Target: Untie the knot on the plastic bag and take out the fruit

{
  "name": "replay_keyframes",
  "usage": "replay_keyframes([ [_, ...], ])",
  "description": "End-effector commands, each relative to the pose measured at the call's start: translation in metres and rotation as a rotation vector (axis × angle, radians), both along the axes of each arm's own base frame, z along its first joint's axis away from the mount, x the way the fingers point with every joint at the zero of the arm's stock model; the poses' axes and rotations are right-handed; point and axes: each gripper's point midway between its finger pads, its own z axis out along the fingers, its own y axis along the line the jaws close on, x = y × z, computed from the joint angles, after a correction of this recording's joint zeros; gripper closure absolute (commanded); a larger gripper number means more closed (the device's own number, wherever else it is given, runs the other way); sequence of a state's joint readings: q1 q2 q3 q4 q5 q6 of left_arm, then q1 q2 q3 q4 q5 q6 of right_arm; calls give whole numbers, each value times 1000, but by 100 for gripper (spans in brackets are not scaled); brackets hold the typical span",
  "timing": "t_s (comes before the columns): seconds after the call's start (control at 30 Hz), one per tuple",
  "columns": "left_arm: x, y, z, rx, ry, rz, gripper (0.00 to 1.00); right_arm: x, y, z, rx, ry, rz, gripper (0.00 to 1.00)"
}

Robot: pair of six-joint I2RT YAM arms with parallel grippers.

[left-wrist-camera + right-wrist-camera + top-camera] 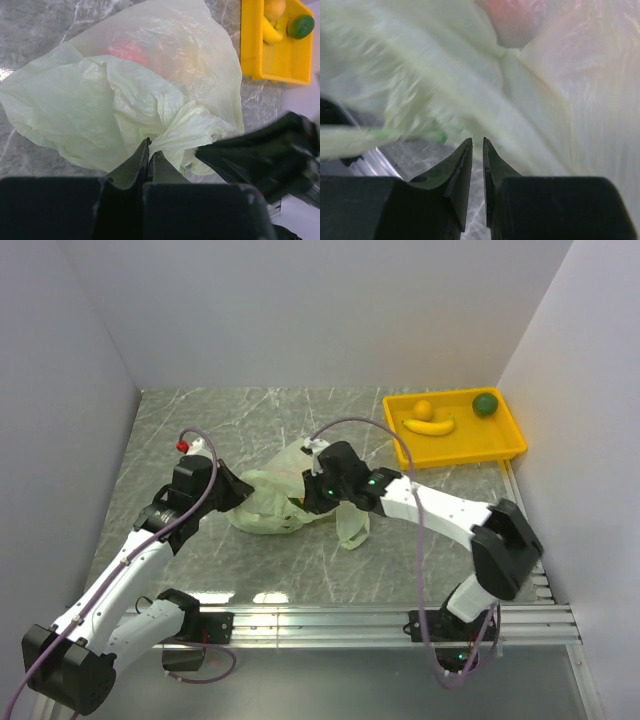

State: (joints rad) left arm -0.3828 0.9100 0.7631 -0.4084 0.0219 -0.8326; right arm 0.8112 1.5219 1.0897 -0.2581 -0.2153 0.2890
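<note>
Quick status from my end. the plastic bag (265,502) sits roughly mid-table (200,420), a bit closer to the near edge, all crumpled, with one handle loop (350,530) flopped out toward the near edge on its right side.

My left end effector (149,147) is clamped on a bunched-up twist of the bag's film on its left side. On the left wrist cam you can see the plastic funnelling right into the closed fingers (135,167).

The right end effector (476,145) is up against the bag's right side, fingers pinched down to a thin slit. That wrist view is super blurry and I honestly can't tell if any film is caught in there.

Through the film I can make out something red (127,50), so at least one of the fruit is inside the bag, toward its far side.

The yellow tray (460,454) is in the far right corner, well apart from the bag, holding a banana (430,426), a small orange round fruit (423,408) and a dark green round fruit (485,403).
</note>
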Motion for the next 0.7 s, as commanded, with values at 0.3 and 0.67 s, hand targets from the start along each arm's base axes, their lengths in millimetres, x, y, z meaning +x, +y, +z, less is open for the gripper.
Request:
replay_keyframes([
  [0.3, -17, -5, -3, -10, 2, -77, 100, 144, 7, 6, -13, -87, -442, 63],
  [0.67, -23, -16, -8, -35, 3, -153, 99, 179, -23, -25, -202, -130, -592, 19],
])
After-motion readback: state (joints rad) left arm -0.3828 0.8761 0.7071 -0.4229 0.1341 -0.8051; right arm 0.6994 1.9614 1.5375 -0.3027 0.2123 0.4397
